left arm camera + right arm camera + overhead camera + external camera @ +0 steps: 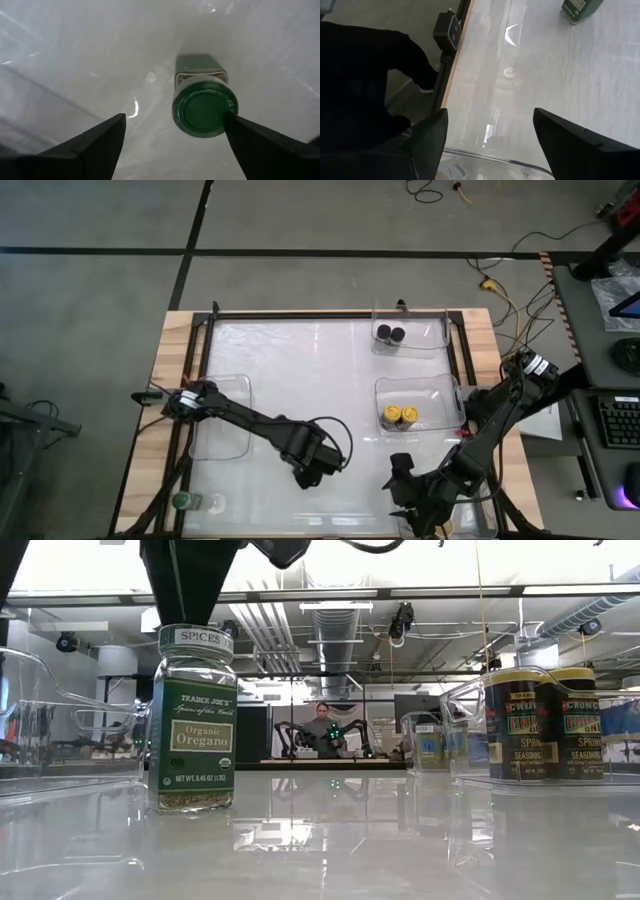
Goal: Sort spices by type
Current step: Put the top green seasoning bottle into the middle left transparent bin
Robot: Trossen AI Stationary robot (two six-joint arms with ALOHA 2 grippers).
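While seen from overhead:
Left gripper (172, 137): released, straddling green-lidded jar (204, 106); jar hidden beneath it.
Right gripper (490, 135): released, empty.

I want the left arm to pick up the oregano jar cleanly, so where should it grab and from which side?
Grip the oregano jar from straight above, around the green lid or the neck just below it. It stands upright on the table with nothing close beside it, and the round lid suits a pinch. The left gripper hangs open over it, one of its fingers already beside the lid, so I'd centre it first.
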